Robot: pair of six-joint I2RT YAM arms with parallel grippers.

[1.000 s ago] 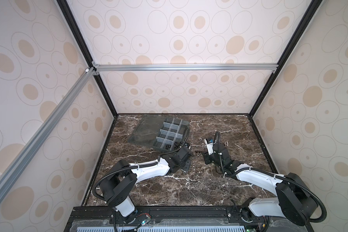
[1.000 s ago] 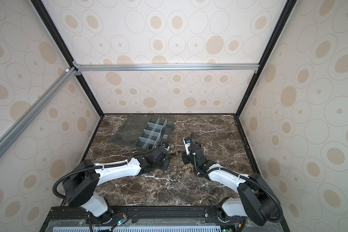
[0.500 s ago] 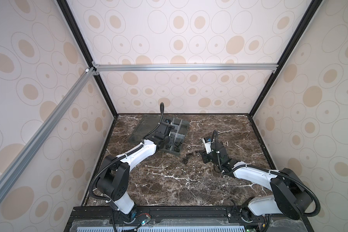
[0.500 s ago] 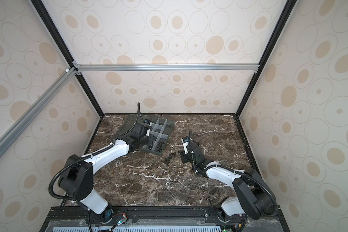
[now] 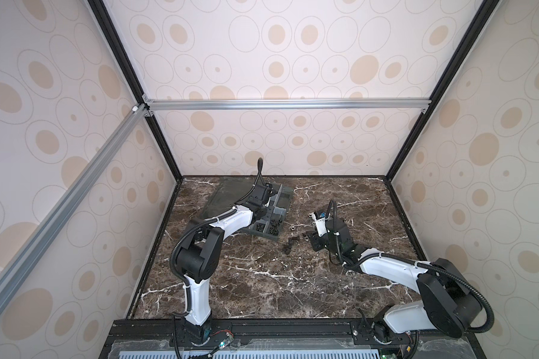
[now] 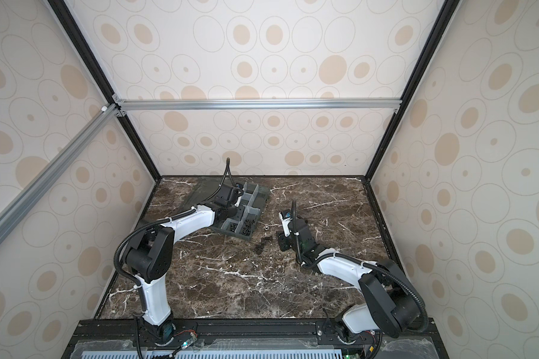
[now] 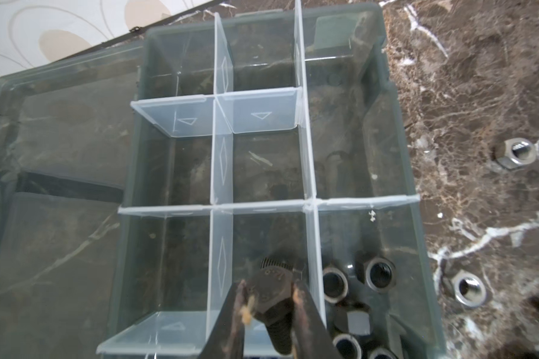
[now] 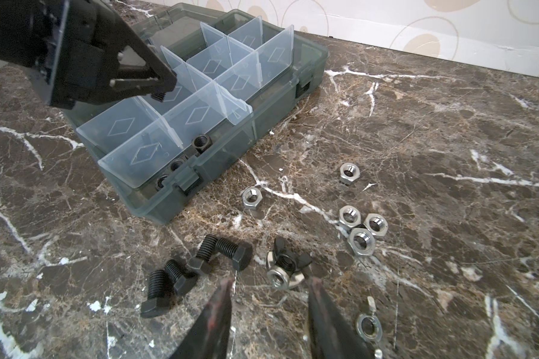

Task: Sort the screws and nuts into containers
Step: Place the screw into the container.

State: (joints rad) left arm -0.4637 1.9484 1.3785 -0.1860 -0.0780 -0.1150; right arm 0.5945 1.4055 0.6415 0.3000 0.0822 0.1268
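Observation:
My left gripper (image 7: pixel 268 293) is shut on a black hex-head screw (image 7: pixel 273 298), hanging over a near middle cell of the grey organizer box (image 7: pixel 395 124); both top views show it there (image 5: pixel 264 217) (image 6: pixel 235 214). The cell beside it holds several black nuts (image 7: pixel 377 273) (image 8: pixel 201 143). My right gripper (image 8: pixel 269 286) stands open and empty just above the marble, right behind a small pile of wing nuts (image 8: pixel 287 264). Several black screws (image 8: pixel 227 251) (image 5: pixel 290 244) lie to one side of it, with silver nuts (image 8: pixel 360 241) scattered beyond.
The box's clear lid (image 5: pixel 227 195) lies flat open on the side of the box (image 6: pixel 259 199) away from the right arm. A lone silver nut (image 8: pixel 252 196) (image 5: pixel 292 227) rests close to the box's right wall. A washer-like wing nut (image 8: pixel 369 326) lies beside my right finger.
The left arm has swung from the table in front of the box up and back over its cells, carrying the screw. The right gripper has shifted slightly and stays open.

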